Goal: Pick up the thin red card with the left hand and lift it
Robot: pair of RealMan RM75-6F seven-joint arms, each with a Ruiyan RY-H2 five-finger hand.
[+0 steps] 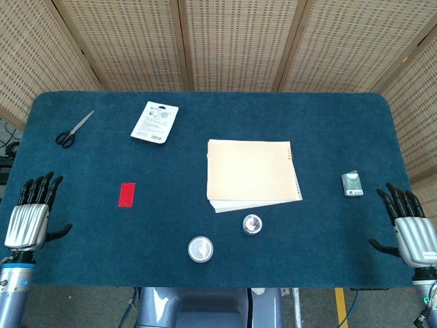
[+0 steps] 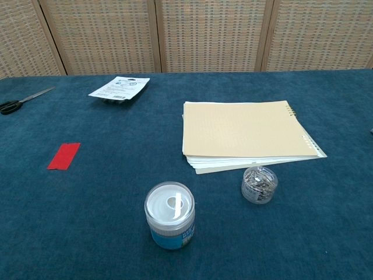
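Observation:
The thin red card (image 1: pixel 126 194) lies flat on the blue table cloth at the left; the chest view shows the card (image 2: pixel 64 156) at its left side. My left hand (image 1: pixel 31 216) hovers over the table's left front edge, fingers apart, holding nothing, well to the left of the card. At the right front edge my right hand (image 1: pixel 410 228) is open too, with nothing in it. Neither hand shows in the chest view.
Black-handled scissors (image 1: pixel 72 130) and a white blister pack (image 1: pixel 155 121) lie at the back left. A tan notebook (image 1: pixel 251 174) sits mid-table, with a clear jar of clips (image 1: pixel 252 224) and a white-lidded tub (image 1: pixel 200 249) in front. A small green box (image 1: pixel 352 183) lies at the right.

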